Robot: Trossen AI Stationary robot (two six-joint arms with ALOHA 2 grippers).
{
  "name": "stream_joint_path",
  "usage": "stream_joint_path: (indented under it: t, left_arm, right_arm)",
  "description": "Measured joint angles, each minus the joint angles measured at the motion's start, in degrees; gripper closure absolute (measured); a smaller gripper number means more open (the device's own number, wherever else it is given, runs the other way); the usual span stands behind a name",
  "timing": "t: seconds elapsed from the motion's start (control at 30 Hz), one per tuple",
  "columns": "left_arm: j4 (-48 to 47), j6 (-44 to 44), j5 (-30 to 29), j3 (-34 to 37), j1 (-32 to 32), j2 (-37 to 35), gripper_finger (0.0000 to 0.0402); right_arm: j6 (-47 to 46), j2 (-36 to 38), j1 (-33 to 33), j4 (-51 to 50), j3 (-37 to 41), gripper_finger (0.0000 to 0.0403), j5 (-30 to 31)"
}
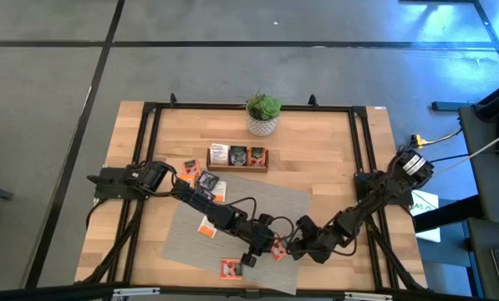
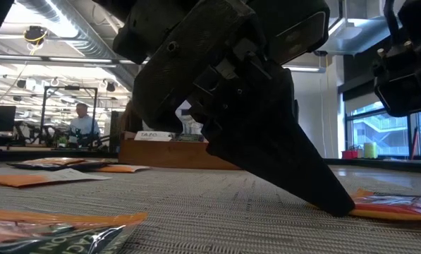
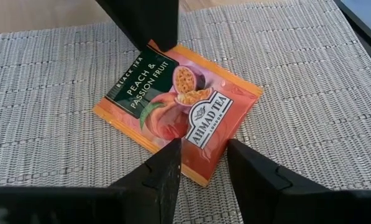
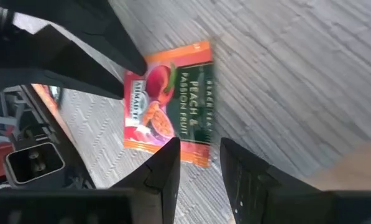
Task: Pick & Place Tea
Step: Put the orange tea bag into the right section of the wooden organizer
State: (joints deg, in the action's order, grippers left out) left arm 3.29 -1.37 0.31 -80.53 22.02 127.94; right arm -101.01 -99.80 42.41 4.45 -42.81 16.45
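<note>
An orange tea packet (image 3: 173,93), printed with peach and passion fruit, lies flat on the grey ribbed mat (image 1: 257,205) near the table's front, between my two grippers. My left gripper (image 3: 204,144) comes from the table's left and is open, its fingers standing either side of one corner of the packet (image 1: 277,250). My right gripper (image 4: 199,144) comes from the right, rolled on its side, with a gap between its fingers at the packet's opposite corner. More packets lie loose on the mat (image 1: 230,267) (image 1: 206,226). My left gripper slants down from the table's left. One fingertip (image 2: 337,206) rests on the mat against the packet's edge (image 3: 184,144); the other finger stands clear beside the corner. The packet lies flat. My right gripper slants down from the right, with a fingertip (image 3: 153,42) on the packet's opposite corner (image 3: 155,51). That corner lies between its fingers.
A long wooden tray (image 1: 238,156) with packets in it stands at the back, and a potted plant (image 1: 263,115) is behind it. Several packets lie at the mat's far left corner (image 1: 207,180). A person (image 2: 80,120) sits in the room beyond.
</note>
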Motion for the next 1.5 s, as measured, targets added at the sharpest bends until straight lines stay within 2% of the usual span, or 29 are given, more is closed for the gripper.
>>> stream_joint_path:
  t: [0.33, 0.57, 0.67, 0.9, 1.07, 1.33, 1.5]
  left_arm:
    - [1.30, -1.12, -1.70, 0.11, 0.05, 0.04, 0.0274]
    - [1.49, -1.89, -1.88, 0.11, 0.04, 0.04, 0.0274]
    - [1.51, -1.90, -1.91, 0.11, 0.04, 0.04, 0.0274]
    - [1.60, -1.54, -2.07, 0.11, 0.04, 0.04, 0.0274]
    - [1.27, -0.53, -2.09, 0.10, 0.04, -0.27, 0.0274]
    - [-6.05, 2.57, -3.36, 0.10, -0.26, -8.77, 0.0274]
    - [-12.58, 4.78, -1.43, 1.33, -0.39, -16.67, 0.0274]
  right_arm:
    - [0.75, -0.39, -1.02, 1.23, 0.00, 0.0287, 0.15]
    - [0.75, -0.77, -2.47, 1.26, 0.00, 0.0291, -2.20]
    - [0.75, -0.82, -2.51, 1.22, 0.00, 0.0310, -2.34]
    - [0.97, -1.03, -2.54, 0.80, 0.02, 0.0387, -2.60]
    - [1.16, -1.03, -2.49, 0.50, 0.02, 0.0395, -1.88]
    - [6.51, 0.25, -2.47, -1.71, -2.94, 0.0399, 0.81]
    - [12.40, 1.59, -2.61, -16.20, -11.40, 0.0401, 4.01]
